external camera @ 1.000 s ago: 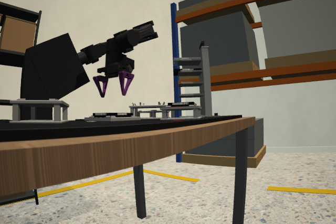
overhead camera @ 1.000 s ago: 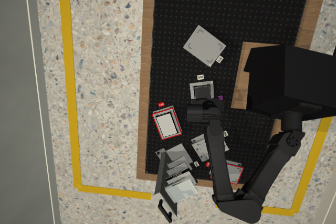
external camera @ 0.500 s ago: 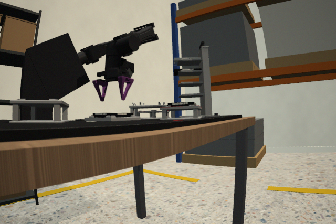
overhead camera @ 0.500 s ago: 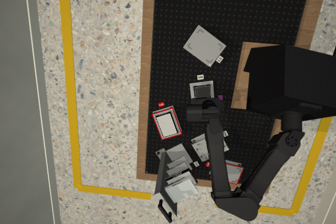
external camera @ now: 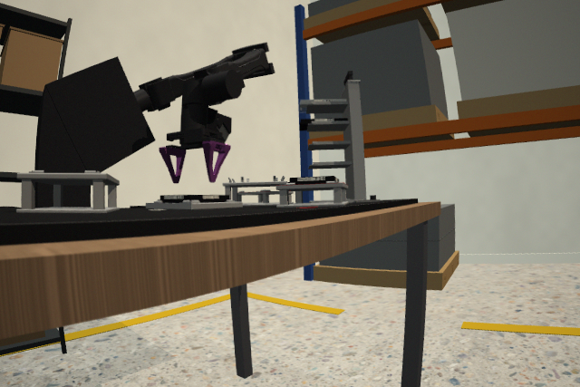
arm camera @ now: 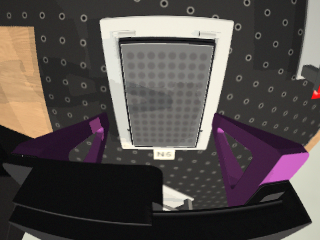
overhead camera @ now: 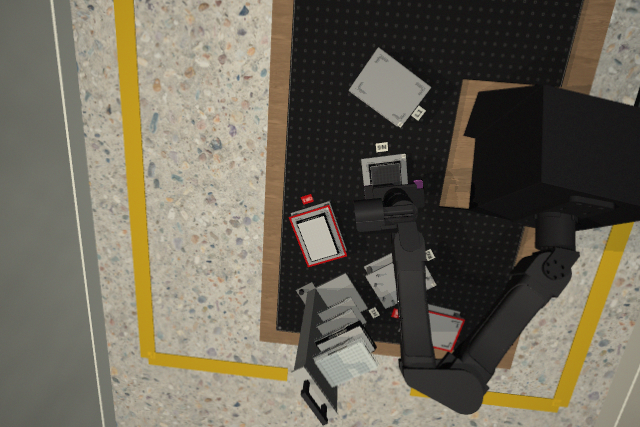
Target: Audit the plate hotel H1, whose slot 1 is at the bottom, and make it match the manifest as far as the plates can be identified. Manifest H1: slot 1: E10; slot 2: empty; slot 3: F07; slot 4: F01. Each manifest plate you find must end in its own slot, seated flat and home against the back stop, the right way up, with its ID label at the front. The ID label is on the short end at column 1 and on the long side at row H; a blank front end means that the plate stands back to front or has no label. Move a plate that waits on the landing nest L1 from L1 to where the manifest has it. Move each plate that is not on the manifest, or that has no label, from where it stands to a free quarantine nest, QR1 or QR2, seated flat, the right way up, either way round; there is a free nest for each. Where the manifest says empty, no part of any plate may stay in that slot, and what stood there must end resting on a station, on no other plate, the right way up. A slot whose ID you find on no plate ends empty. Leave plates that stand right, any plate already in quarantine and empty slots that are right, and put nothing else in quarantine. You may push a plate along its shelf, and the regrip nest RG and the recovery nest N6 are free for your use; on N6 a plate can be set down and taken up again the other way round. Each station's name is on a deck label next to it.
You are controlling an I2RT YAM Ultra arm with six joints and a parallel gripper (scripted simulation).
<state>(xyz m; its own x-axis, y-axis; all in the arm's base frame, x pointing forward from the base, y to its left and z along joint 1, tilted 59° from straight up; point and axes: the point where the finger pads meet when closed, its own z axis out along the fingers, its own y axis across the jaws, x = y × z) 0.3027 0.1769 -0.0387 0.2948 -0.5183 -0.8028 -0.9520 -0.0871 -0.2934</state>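
Wrist — fingers spread wide, empty | above plate [arm camera: 167,94] on nest [arm camera: 112,76]

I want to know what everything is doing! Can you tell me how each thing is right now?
gripper: open, empty, hanging above the dark plate
dark plate: lying flat in its white nest, not touched
white plate: lying flat in the red-rimmed nest
L1 nest: holds no plate
plate hotel: upright, plates on some shelves
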